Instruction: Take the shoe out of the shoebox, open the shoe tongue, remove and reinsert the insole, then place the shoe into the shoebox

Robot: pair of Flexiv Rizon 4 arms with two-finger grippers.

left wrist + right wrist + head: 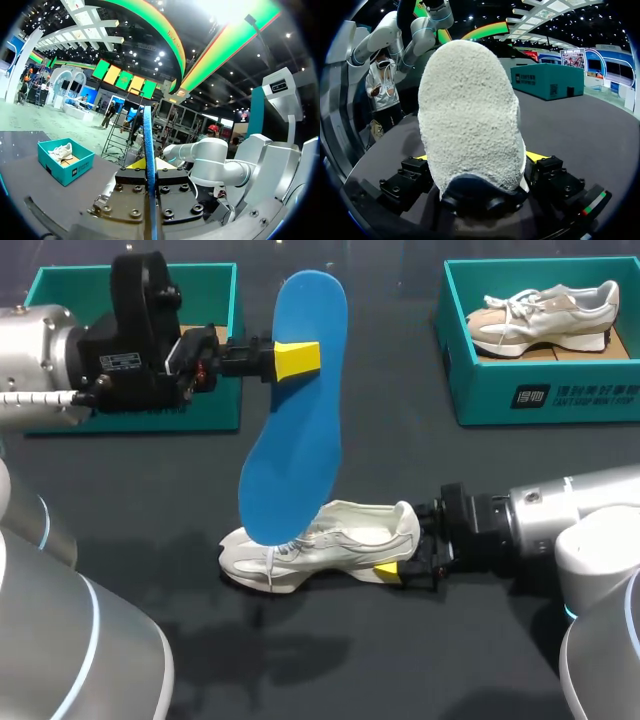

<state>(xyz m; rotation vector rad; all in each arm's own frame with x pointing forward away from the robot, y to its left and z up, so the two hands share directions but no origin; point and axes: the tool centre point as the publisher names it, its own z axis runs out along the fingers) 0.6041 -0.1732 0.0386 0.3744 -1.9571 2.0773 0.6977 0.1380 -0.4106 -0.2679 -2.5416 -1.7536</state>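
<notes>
My left gripper [297,358] is shut on the edge of a blue insole [300,410] and holds it upright high over the table, its lower end in front of the shoe's opening. In the left wrist view the insole [147,150] shows edge-on, pinched in the left gripper [148,164]. The white shoe [330,535] stands on the dark table, toe to the left. My right gripper [405,545] is at its heel. Seen from the right wrist, the heel [470,110] fills the space inside the right gripper [480,157], whose fingers are spread wide on either side.
A teal shoebox [205,410] stands at the back left, partly behind my left arm. A second teal shoebox [540,390] at the back right holds another white shoe [540,320]. The left box [545,80] shows beyond the heel in the right wrist view.
</notes>
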